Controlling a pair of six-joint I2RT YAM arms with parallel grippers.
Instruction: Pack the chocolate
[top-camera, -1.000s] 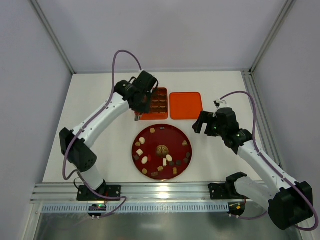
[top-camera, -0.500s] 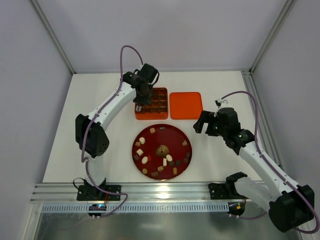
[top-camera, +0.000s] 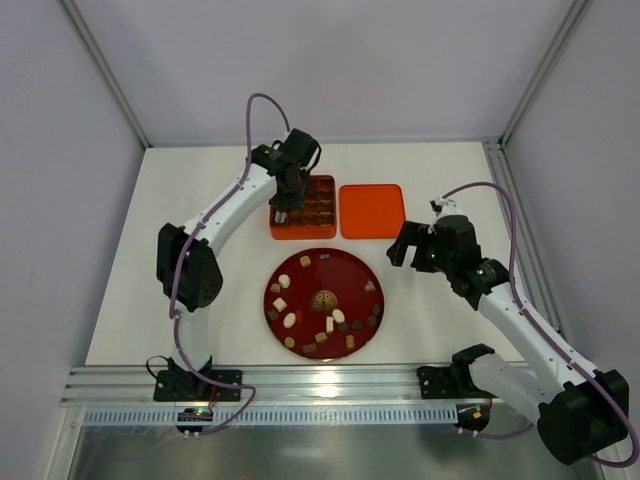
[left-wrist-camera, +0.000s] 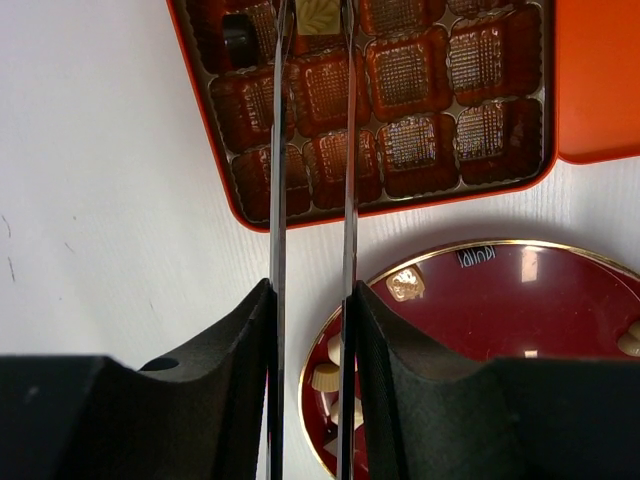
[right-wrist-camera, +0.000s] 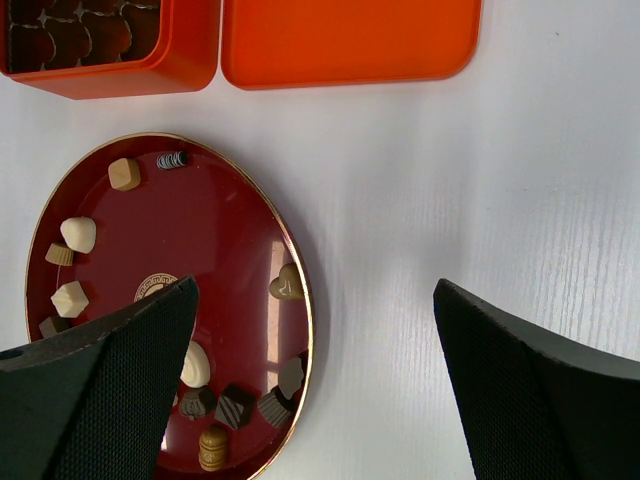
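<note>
Since a second ago the left arm has swung in from the box's left side and now hangs over it; the right arm has not stirred. Most of the chocolate (top-camera: 290, 320) lies scattered on a round red plate (top-camera: 345, 275) at the middle of the worktop (top-camera: 450, 180). The pieces are dark, tan and cream, most of them near the rim. One tan piece (left-wrist-camera: 318, 14) shows between the tips of the left fingers (top-camera: 281, 212), at the top edge of the wrist view, over a compartment of the orange box (left-wrist-camera: 203, 105). Those fingers stand a narrow gap apart, about as wide as the piece; whether they press it or it lies free I cannot tell. A dark piece (left-wrist-camera: 237, 40) sits in the next compartment, against the box's wall. The box lies just beyond the plate, with its lid (top-camera: 372, 210) flat beside it on the right. The right fingers (top-camera: 402, 243) are spread wide with nothing between them, above the worktop to the right of the plate.
</note>
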